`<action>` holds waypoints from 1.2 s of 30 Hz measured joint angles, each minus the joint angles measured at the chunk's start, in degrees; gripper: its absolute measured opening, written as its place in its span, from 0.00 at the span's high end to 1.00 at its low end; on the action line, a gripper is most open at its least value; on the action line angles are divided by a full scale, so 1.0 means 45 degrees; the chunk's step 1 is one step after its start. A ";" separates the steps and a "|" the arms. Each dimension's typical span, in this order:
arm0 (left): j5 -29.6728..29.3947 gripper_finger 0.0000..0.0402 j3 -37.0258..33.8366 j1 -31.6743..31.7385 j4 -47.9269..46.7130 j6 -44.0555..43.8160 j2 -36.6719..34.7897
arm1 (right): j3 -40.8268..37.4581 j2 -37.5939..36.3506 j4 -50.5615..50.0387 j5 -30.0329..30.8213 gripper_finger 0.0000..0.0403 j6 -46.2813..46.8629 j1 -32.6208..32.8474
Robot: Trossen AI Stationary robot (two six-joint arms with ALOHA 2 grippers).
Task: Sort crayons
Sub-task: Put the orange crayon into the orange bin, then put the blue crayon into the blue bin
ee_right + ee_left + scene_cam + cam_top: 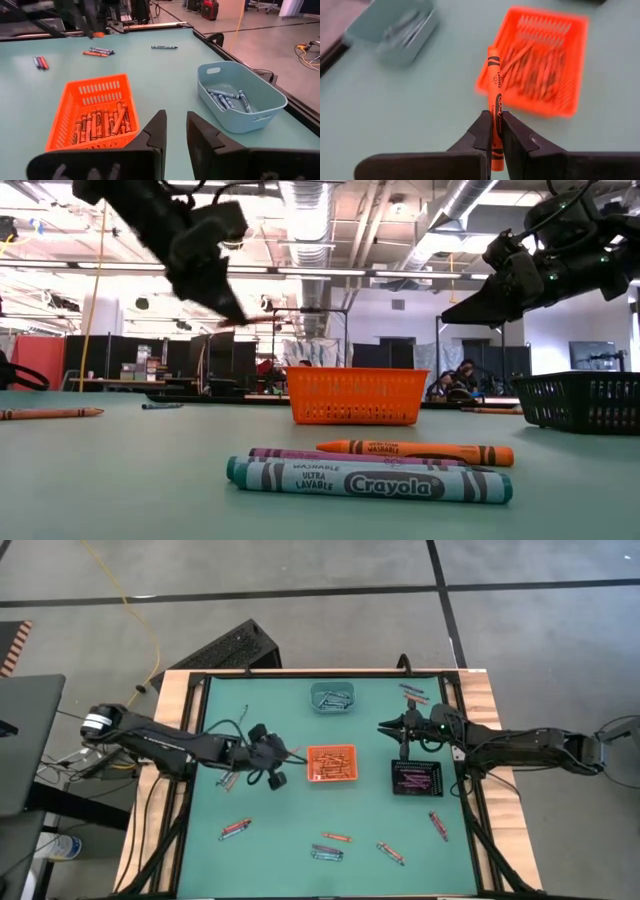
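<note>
My left gripper [293,754] hangs above the table just left of the orange tray [331,763], shut on an orange crayon [494,85] that sticks out past its fingertips. In the left wrist view the orange tray [540,65], filled with several orange crayons, lies beyond the held crayon. My right gripper [383,727] waits in the air behind the black tray [417,778]. It stands open [176,117] with nothing between its fingers. My left gripper pinches the orange crayon between its two fingers [482,132], gripping the wrapped shaft toward its back half [496,111]. The crayon lies along the fingers, its front end [493,54] pointing ahead of them. It is lifted clear of the table, roughly level.
A teal tray [331,697] with blue-grey crayons stands at the far middle. Loose crayons lie near the front edge [326,853], at the left [235,829], at the right [438,825] and at the far right [412,692]. In the low view several [370,478] lie close by.
</note>
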 joint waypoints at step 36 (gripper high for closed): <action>0.4543 0.84 0.4221 0.2141 0.1330 0.3385 0.5958 | 0.0000 -0.0005 -0.0238 -0.0002 0.82 -0.0311 0.0000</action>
